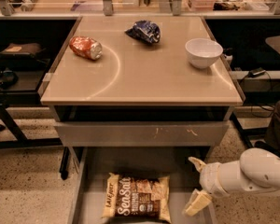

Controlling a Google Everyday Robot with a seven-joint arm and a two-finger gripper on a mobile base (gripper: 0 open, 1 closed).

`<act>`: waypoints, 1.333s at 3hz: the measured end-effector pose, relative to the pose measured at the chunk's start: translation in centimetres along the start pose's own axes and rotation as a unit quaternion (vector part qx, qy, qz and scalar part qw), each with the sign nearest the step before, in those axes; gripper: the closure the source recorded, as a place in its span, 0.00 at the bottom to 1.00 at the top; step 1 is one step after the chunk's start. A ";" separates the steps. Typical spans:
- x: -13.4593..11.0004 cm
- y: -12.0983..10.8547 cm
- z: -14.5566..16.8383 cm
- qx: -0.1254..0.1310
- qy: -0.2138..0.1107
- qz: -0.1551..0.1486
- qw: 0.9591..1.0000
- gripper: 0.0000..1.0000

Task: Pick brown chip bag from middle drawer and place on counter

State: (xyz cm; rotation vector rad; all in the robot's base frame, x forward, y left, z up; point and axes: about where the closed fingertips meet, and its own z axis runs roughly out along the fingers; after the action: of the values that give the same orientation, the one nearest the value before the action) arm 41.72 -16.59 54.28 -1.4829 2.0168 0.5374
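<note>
Camera view is showing us the brown chip bag (137, 202) lying flat on the floor of the open middle drawer (130, 164), at 6 o'clock from the desk (144, 80). The end effector (196, 183) is hanging over the drawer's R side w/ fingers (197, 202) spread, nothing between them. Bag is sitting at approx 9 o'clock from it, near but apart, long axis running 9-to-3. We're judging that the next move is calling for a shift toward 9 o'clock before closing.
</note>
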 end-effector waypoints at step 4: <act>1.2 2.7 17.6 -0.020 -0.060 -0.061 0.996 0.00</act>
State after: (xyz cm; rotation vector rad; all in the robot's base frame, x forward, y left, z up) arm 42.56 -5.70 40.12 -1.5479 1.8202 0.6047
